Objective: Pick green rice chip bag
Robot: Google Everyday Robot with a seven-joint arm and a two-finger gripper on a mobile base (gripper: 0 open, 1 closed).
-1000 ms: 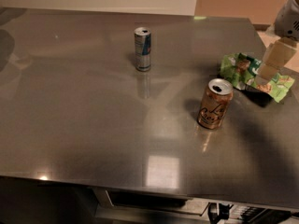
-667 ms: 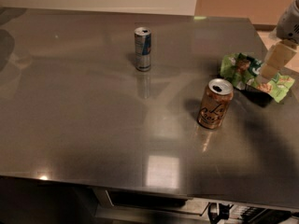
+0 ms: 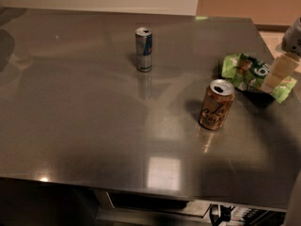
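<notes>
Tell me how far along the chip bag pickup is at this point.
Done: the approach. The end effector is over the right part of the green chip bag, near the right side of the table. In hand: lining up the grasp; the bag lies on the table, not lifted. Left: gripping it and raising it.

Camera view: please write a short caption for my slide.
Gripper at the green chip bag near the table's right edge, brown can beside it.
</notes>
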